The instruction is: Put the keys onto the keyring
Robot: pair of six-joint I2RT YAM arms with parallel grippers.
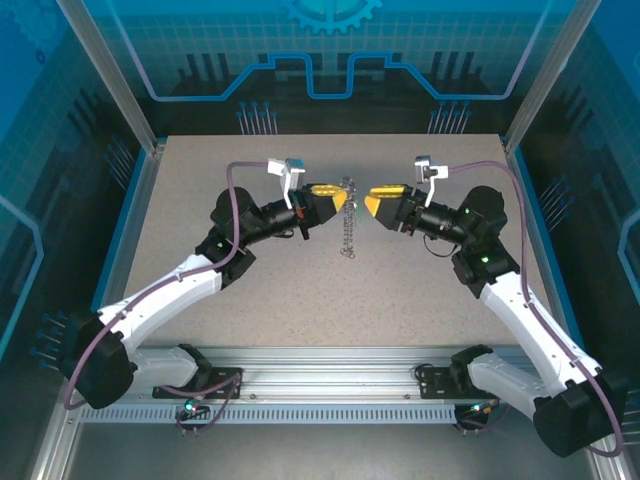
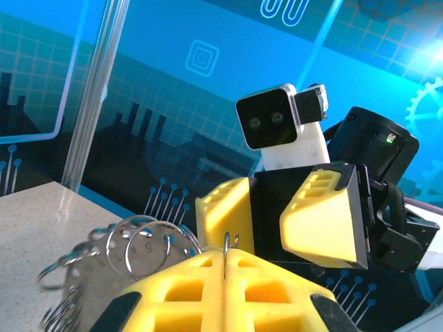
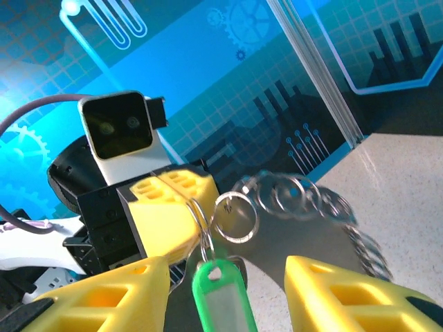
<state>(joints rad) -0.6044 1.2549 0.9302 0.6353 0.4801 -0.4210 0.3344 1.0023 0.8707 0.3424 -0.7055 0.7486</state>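
Note:
My left gripper (image 2: 225, 261) is shut on a thin silvery keyring (image 2: 227, 242), whose edge sticks up out of the closed yellow jaws. From that keyring (image 3: 203, 220) hangs the key (image 3: 223, 301) with its bright green plastic head. A chain of silvery rings (image 3: 297, 197) is linked to it and droops toward the table. My right gripper (image 3: 227, 268) is open, its fingers on either side of the green key with a gap on both sides. From above, the left gripper (image 1: 340, 198) and the right gripper (image 1: 372, 204) face each other tip to tip over the table's middle, the chain (image 1: 347, 228) dangling between them.
The speckled grey table (image 1: 200, 180) is walled by blue-lit glass panels with an aluminium post (image 1: 155, 140) at each far corner. A metal rail (image 1: 330, 375) carrying both arm bases runs along the near edge.

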